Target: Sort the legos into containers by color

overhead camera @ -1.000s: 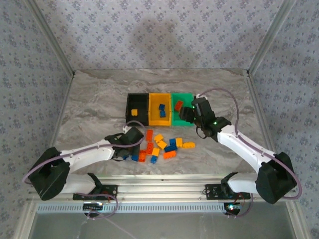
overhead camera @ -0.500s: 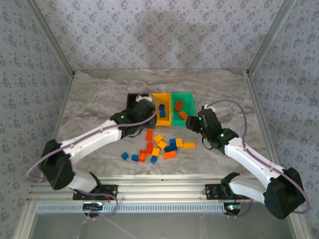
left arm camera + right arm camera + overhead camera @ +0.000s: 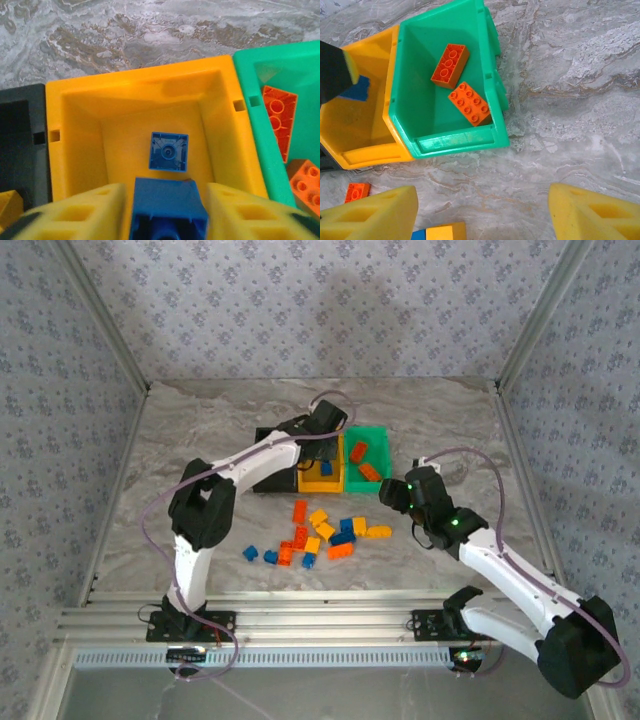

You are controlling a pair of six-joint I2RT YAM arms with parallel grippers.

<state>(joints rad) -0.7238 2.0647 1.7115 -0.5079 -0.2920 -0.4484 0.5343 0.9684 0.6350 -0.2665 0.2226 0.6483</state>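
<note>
Left end effector (image 3: pixel 165 192) above yellow-orange bin (image 3: pixel 80 115); blue brick (image 3: pixel 169 151) inside, underside up

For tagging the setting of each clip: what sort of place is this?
Most likely a purpose-built robot test cell, not a home: a marble-look tabletop boxed in by patterned wall panels on metal posts, with two robot arms bolted to a metal rail at its near edge.
</note>
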